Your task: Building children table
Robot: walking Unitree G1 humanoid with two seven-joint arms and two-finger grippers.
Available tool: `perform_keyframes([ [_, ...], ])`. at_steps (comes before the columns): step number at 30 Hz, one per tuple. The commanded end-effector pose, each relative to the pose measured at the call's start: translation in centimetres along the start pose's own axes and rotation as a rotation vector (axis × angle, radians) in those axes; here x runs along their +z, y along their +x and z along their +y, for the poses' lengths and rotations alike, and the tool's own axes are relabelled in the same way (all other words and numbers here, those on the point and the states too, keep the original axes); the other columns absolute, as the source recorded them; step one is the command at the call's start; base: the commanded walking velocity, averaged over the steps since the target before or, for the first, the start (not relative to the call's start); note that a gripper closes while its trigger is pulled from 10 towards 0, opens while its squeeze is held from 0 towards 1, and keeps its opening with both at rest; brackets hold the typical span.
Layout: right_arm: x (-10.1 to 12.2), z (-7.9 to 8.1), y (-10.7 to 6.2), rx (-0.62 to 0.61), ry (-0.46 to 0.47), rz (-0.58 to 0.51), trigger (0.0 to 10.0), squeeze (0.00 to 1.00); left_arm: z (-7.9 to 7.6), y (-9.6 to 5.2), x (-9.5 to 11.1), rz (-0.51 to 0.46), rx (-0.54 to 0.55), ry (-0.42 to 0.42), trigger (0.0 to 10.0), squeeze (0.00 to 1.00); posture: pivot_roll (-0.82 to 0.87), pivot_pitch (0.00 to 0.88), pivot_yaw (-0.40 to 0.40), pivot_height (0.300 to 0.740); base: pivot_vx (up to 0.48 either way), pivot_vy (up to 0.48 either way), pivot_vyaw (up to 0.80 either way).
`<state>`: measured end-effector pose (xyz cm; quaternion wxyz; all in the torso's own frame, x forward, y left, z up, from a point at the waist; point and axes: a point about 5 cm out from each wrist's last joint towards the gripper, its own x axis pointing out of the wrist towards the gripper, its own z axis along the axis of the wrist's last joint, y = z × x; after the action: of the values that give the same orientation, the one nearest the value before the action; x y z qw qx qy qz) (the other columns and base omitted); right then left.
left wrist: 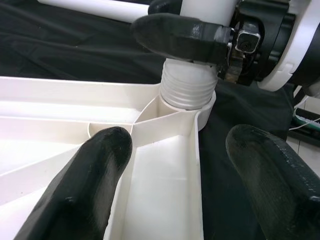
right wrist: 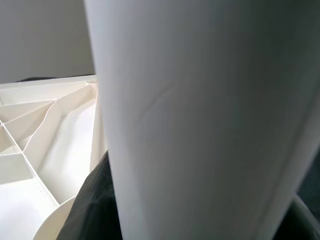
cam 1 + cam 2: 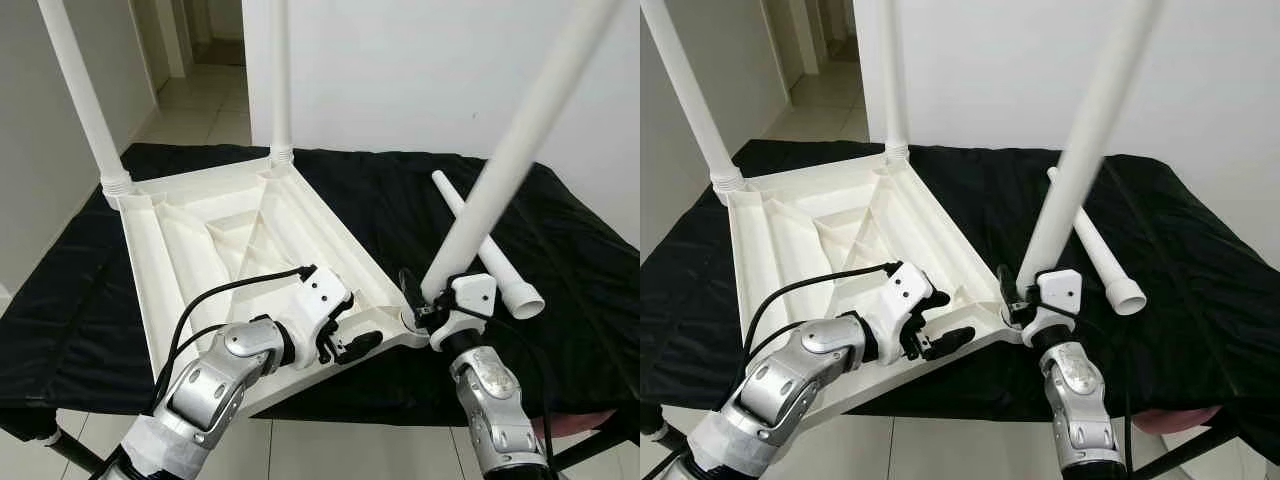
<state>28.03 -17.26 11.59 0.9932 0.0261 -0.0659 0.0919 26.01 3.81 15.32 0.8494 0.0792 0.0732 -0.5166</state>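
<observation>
At ribbed corner socket (image 1: 187, 92): right gripper (image 3: 425, 300) clamps smooth white leg (image 3: 520, 140).

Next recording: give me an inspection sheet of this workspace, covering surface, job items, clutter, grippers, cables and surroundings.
Surface: table covered with a black cloth.
Job's things: white plastic children's tabletop, upside down, with two white legs standing in its far corners; a third white leg tilted at the near right corner socket; a fourth loose white leg lying on the cloth.
Clutter: nothing seen.
Grippers: right gripper shut on the third leg near its base; left gripper open, over the tabletop's near edge by that corner.
Cables: black cables along the left arm.
Surroundings: white wall, tiled floor and hallway.
</observation>
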Motion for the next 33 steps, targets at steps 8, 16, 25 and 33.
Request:
perform_keyframes([
  [8,-4.0,-0.6,-1.0,-0.067,0.066,0.226,10.0,0.0,0.8,-0.2,0.8,-0.012,0.127,0.013,10.0,0.0,-0.06,0.0,0.016,0.74,0.0,0.0,0.0],
  [16,-4.4,-0.6,-0.9,-0.061,0.052,0.269,10.0,0.0,0.8,-0.2,1.1,-0.023,0.135,0.012,10.0,0.0,-0.05,0.0,0.007,0.74,0.0,0.0,0.0],
  [25,-3.7,-0.6,0.2,-0.006,0.019,0.275,10.0,0.0,0.9,-0.3,1.2,-0.024,0.146,0.02,10.0,0.0,-0.05,0.0,0.006,0.74,0.0,0.0,0.0],
  [33,-3.6,-0.4,0.6,-0.033,0.009,0.277,10.0,0.0,0.9,-0.5,1.4,-0.028,0.158,0.025,10.0,0.0,-0.04,0.0,-0.002,0.74,0.0,0.0,0.0],
])
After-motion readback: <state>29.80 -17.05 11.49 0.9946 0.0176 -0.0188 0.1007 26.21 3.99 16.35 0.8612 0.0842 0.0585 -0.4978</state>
